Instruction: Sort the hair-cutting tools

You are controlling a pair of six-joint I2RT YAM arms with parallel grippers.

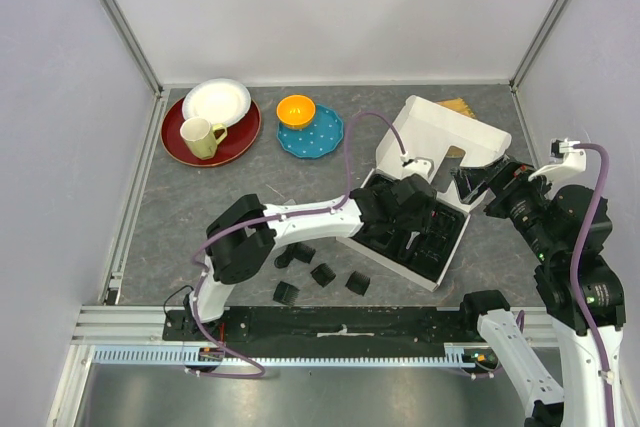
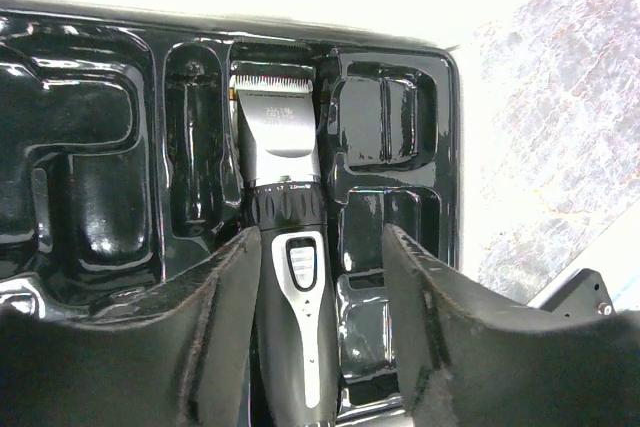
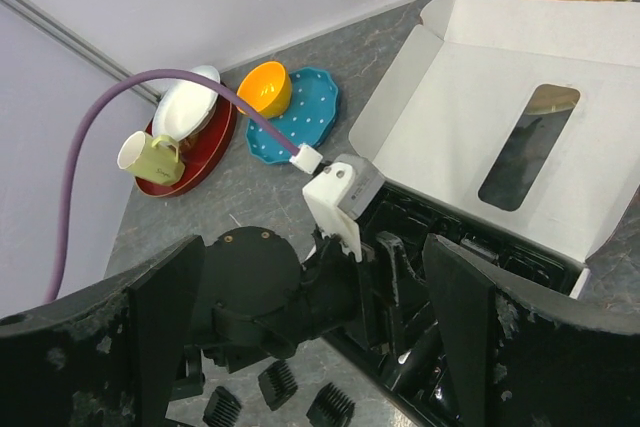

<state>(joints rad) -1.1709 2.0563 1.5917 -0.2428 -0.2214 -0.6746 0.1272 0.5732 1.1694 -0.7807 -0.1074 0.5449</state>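
The black-and-silver clipper (image 2: 276, 137) lies in a slot of the black moulded tray (image 2: 90, 197), blade end away from me. My left gripper (image 2: 320, 247) is open over the tray (image 1: 447, 245), its fingers (image 2: 225, 292) either side of the clipper's handle. The left gripper also shows in the top view (image 1: 412, 217). Several black comb attachments (image 1: 323, 274) lie on the table near the box's left side, and some show in the right wrist view (image 3: 278, 383). My right gripper (image 1: 476, 183) is open and empty, above the box's right side. The cord and the short cylinder are partly in view, left of the box.
The white cardboard box (image 1: 432, 132) stands open at centre right, lid tilted back. At the back left are a red plate (image 1: 178, 143) with a white plate (image 1: 217, 100) and a yellow mug (image 1: 200, 137), and a teal plate (image 1: 322, 137) with an orange bowl (image 1: 296, 110).
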